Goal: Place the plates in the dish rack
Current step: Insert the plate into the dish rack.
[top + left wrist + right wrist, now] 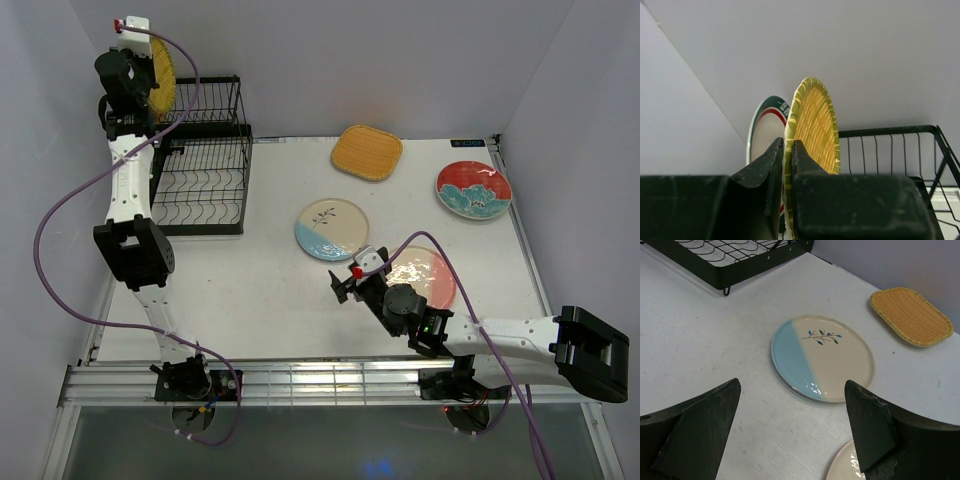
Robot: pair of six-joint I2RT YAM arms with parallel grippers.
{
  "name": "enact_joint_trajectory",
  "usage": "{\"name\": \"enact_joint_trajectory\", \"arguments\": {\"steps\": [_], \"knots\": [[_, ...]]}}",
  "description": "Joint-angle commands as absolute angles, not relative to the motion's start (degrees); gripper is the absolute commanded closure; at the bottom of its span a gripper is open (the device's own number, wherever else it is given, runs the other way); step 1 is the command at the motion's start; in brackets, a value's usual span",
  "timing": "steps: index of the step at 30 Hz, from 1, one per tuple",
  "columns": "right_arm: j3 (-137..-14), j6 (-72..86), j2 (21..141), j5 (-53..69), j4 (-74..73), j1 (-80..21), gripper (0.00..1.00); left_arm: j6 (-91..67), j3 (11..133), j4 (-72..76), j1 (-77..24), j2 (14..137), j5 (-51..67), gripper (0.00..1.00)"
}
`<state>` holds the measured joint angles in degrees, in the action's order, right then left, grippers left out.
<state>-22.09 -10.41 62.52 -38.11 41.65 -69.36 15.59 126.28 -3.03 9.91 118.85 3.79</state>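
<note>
Left gripper [787, 146] pinches the woven plate [815, 125] on edge over the dish rack [205, 190], upper left; right gripper [792, 390], spread, faces the cream-blue plate [822, 357]

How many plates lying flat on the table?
4: woven rounded-square plate far centre, red-teal floral plate far right, cream-blue plate mid-table, cream-pink plate beside the right arm. The left arm may hide others.

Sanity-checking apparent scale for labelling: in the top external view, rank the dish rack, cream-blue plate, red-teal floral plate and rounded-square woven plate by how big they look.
1. dish rack, clearly largest.
2. red-teal floral plate, cream-blue plate and rounded-square woven plate: all look about alike, too close to rank.
</note>
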Motion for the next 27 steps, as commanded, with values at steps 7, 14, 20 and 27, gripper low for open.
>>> {"name": "enact_joint_trajectory", "arguments": {"steps": [7,14,20,27], "knots": [[-23.5,-9.1,61.5,-37.4,42.7,-69.2,0.1,17.5,130.1,4.9,10.0,119.4,-0.5,1.0],[-23.0,-8.9,60.6,-36.8,42.7,-69.1,0.1,18.5,126.0,8.0,10.1,119.3,0.1,1.0],[-22.9,-8.7,60.2,-36.3,42.7,-69.2,0.1,18.2,124.7,8.6,10.1,119.3,2.6,1.0],[-22.9,-8.5,60.0,-35.6,42.7,-69.2,0.1,19.5,120.3,10.4,9.1,118.6,4.1,1.0]]}}
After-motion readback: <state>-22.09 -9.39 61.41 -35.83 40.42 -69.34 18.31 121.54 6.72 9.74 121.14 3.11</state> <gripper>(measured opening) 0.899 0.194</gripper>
